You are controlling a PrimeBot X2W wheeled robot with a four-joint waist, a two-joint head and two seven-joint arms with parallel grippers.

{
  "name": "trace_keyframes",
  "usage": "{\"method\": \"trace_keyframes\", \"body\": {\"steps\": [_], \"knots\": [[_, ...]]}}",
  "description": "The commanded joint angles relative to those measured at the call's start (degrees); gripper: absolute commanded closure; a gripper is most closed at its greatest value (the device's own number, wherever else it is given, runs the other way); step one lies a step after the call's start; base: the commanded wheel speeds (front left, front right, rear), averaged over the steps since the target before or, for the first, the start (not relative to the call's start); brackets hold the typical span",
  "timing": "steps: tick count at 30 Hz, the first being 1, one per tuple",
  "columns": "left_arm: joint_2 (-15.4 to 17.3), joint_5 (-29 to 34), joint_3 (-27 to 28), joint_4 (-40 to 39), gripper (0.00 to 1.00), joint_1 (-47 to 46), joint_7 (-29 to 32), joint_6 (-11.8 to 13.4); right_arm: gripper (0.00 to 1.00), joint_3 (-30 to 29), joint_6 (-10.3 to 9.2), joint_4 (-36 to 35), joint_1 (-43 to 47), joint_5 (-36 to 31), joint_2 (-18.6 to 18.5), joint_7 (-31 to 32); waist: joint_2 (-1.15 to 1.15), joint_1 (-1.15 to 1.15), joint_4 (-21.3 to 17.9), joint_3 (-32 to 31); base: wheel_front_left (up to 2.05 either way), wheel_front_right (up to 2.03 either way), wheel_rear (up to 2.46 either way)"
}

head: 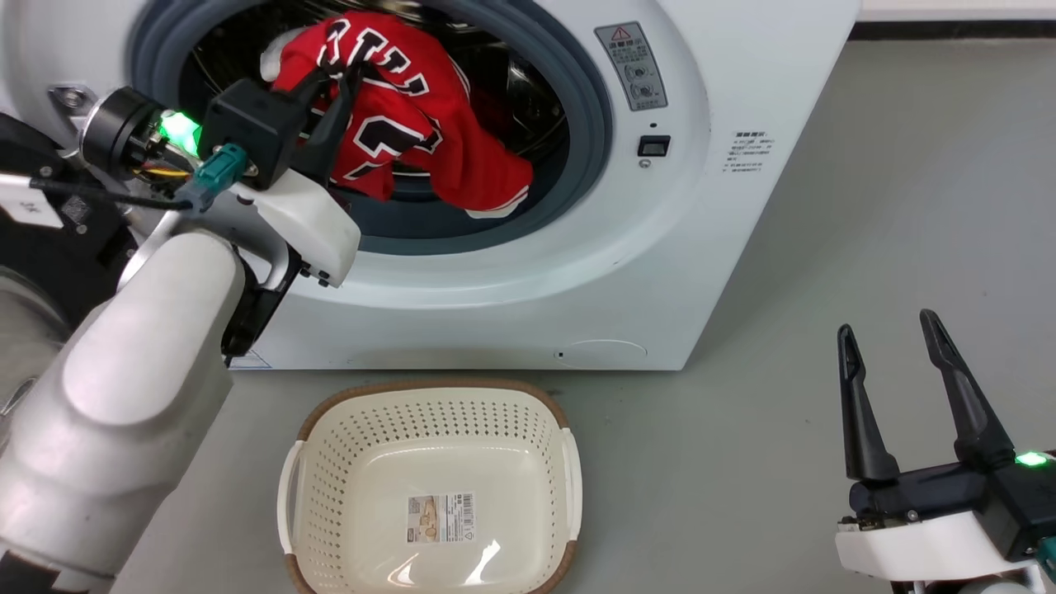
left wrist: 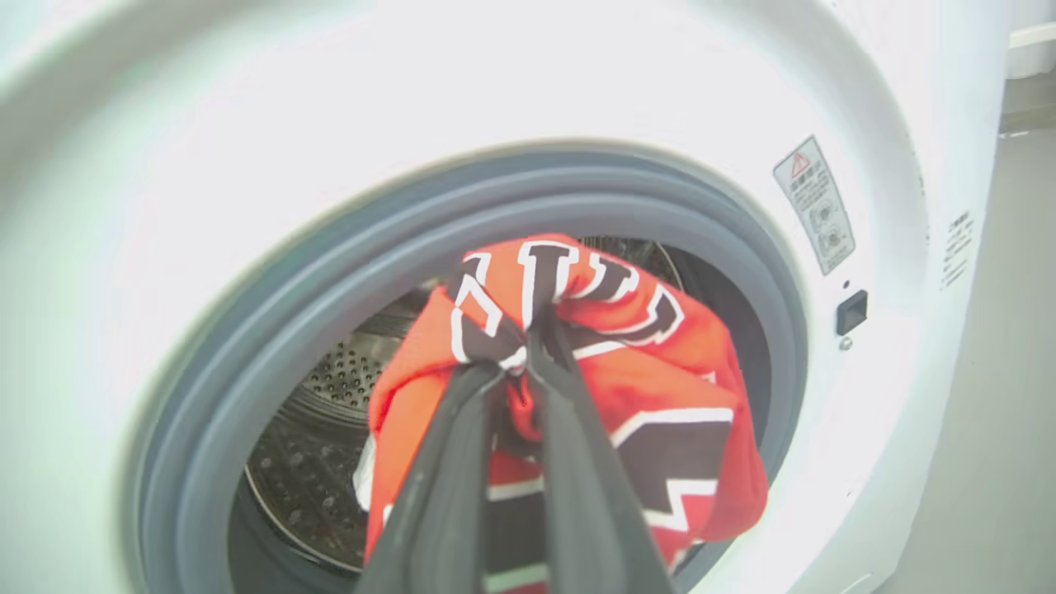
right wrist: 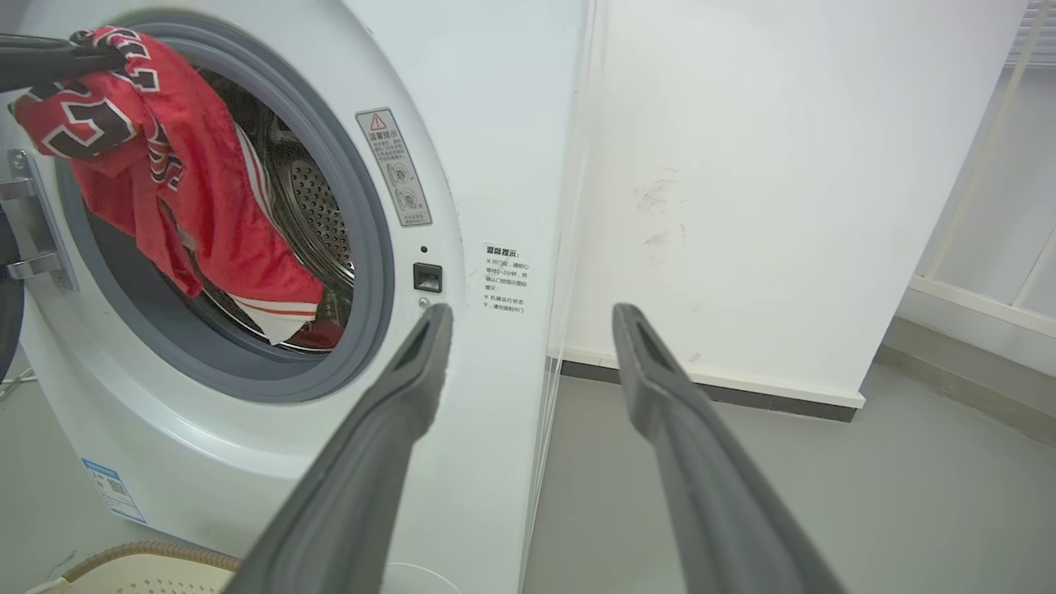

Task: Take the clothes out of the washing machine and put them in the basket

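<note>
Soft, even light is falling from above in the head view. The grey floor [head: 825,206] is carrying only a thin, pale shadow under the washing machine [head: 701,247], and two white glare spots are shining inside the basket [head: 495,429]. In the left wrist view the machine's white front is burning out to pure white and bending round at the edges. The red jersey [left wrist: 660,346] is looking orange, and the left gripper [left wrist: 524,346], pinched on it, is appearing soft and unfocused. The right wrist view is looking well exposed, but the spread fingers of the right gripper [right wrist: 532,313] are blurring near the lens.
</note>
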Motion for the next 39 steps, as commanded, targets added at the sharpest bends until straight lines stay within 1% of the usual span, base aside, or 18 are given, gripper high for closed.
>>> {"method": "trace_keyframes", "body": {"steps": [1, 7, 12, 18, 24, 28, 33, 35, 37, 39], "knots": [[1.04, 0.30, 0.20, -3.33, 1.00, 1.33, 1.11, 0.89, 0.00, -0.07, -0.04, 0.23, 0.76, -0.13, 0.01, -0.14, 0.00, 0.01, 0.65, -0.92, 0.00, 0.00, 0.00], [5.53, 0.11, 0.51, -17.48, 1.00, 6.13, 6.46, 4.29, 0.00, 0.11, -0.04, 0.58, 1.65, 0.13, 0.01, -0.14, 0.00, 0.01, 1.18, -2.44, 0.00, 0.00, 0.00], [9.16, -0.39, 1.19, -26.98, 1.00, 11.56, 8.93, 7.56, 0.00, 0.02, -0.04, 0.73, 2.21, 0.40, 0.01, -0.14, 0.00, 0.01, 1.45, -3.09, 0.00, 0.00, 0.00], [11.96, -0.91, 2.54, -34.32, 1.00, 16.84, 9.59, 11.25, 0.00, -0.22, -0.03, 0.84, 2.65, 0.34, 0.01, -0.14, 0.00, 0.01, 2.12, -3.45, 0.00, 0.00, 0.00], [13.64, -1.16, 2.16, -39.01, 1.00, 20.92, 10.68, 13.13, 0.00, -0.27, -0.04, 0.89, 2.38, -0.04, 0.01, -0.14, 0.00, 0.01, 2.39, -3.09, 0.00, 0.00, 0.00], [13.98, -1.68, 1.10, -40.09, 1.00, 23.50, 11.13, 13.59, 0.00, -0.37, -0.04, 0.98, 2.17, -0.13, 0.01, -0.14, 0.00, 0.01, 2.62, -2.37, 0.00, 0.00, 0.00], [13.29, -3.33, -0.67, -38.62, 1.00, 26.71, 10.94, 12.91, 0.00, -0.38, -0.04, 0.74, 1.31, -0.10, 0.01, -0.14, 0.00, 0.01, 2.78, -0.81, 0.00, 0.00, 0.00], [12.53, -4.33, -1.44, -37.40, 1.00, 27.68, 10.59, 12.30, 0.00, -0.46, -0.04, 0.71, 0.82, -0.16, 0.01, -0.14, 0.00, 0.01, 2.83, 0.17, 0.00, 0.00, 0.00], [12.45, -4.02, -2.58, -35.34, 1.00, 28.12, 10.39, 11.36, 0.00, -0.46, -0.04, 0.72, 0.19, -0.23, 0.02, -0.14, 0.00, 0.01, 2.82, 1.20, 0.00, 0.00, 0.00], [10.89, -5.03, -3.86, -33.21, 1.00, 28.75, 10.01, 10.19, 0.00, -0.51, -0.04, 0.53, -0.22, -0.40, 0.02, -0.14, 0.00, 0.01, 2.78, 2.56, 0.00, 0.00, 0.00]]}}
